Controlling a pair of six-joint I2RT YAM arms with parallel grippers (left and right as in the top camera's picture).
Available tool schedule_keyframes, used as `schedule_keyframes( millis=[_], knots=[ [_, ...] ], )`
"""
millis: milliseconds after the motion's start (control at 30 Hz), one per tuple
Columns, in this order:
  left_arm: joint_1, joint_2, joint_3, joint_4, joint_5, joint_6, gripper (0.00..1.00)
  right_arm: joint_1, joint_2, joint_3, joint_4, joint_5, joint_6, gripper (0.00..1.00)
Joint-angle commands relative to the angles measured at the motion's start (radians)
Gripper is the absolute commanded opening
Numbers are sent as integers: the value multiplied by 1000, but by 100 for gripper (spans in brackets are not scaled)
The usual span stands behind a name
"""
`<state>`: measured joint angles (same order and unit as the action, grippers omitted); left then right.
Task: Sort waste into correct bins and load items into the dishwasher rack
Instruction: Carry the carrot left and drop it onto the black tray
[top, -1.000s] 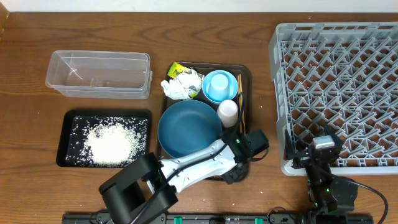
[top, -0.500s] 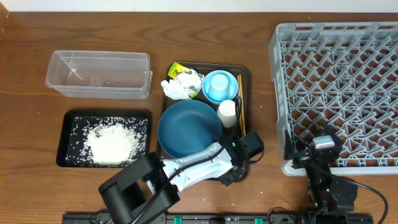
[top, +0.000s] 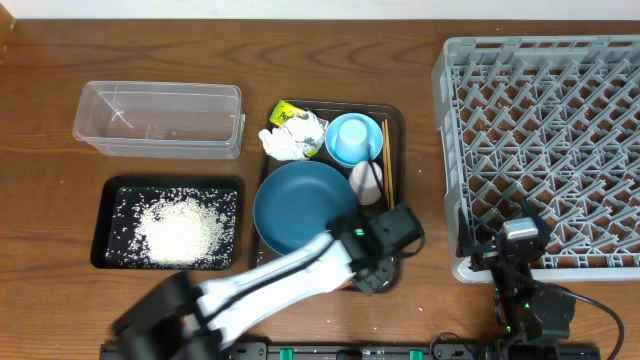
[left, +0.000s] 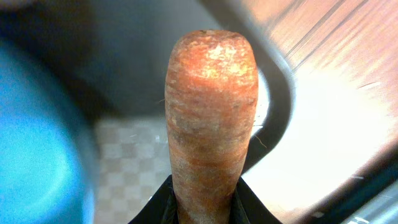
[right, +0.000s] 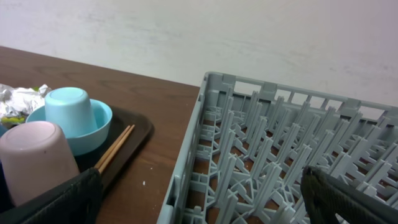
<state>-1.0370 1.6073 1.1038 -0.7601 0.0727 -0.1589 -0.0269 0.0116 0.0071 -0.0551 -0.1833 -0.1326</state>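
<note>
Here the left gripper (left: 205, 208) clamps the small orange carrot (left: 210, 118) above the serving tray's (top: 398, 125) near right corner. Open table (top: 425, 200) separates tray from dishwasher rack (top: 540, 130). Overhead, the arm hides the carrot. The right gripper (top: 520, 238) gapes wide.

Small orange carrot (left: 208, 118): rough, matt skin. Large grey plastic rack (right: 249, 155): smooth, matt. Clear rectangular plastic tub (top: 160, 120): glossy. Brown wooden table (top: 50, 220): grained, slight sheen. Thin wooden chopsticks (right: 115, 148): matt.
</note>
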Motion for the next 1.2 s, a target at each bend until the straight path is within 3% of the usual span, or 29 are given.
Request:
schedule_keyframes(
  millis=[0,167,333,500,700,1000,1167],
  knots=[
    [64,-128,32,-16,-2,-44,20,-12,-6,-1,-4,2,-6,99],
    [264,-286,32,-62,-3,-80,20,-12,-6,-1,-5,2,-7,99],
    [590,-368,31,-149,-9,-132,20,-12,-6,-1,-5,2,-7,99],
    [903,-344,-2,-170,-9,-227,20,-12,-6,-2,-4,2,-7,99],
    [1154,-248,-64,-146,-9,-332,20,-12,-6,-1,-5,2,-7,99],
    [1336,-59,-85,-147,-9,-423,21,-12,-6,-1,-5,2,-7,99],
    [1360,12,-85,-148,-9,-422,29,-12,-6,-1,-5,2,-7,99]
  ],
)
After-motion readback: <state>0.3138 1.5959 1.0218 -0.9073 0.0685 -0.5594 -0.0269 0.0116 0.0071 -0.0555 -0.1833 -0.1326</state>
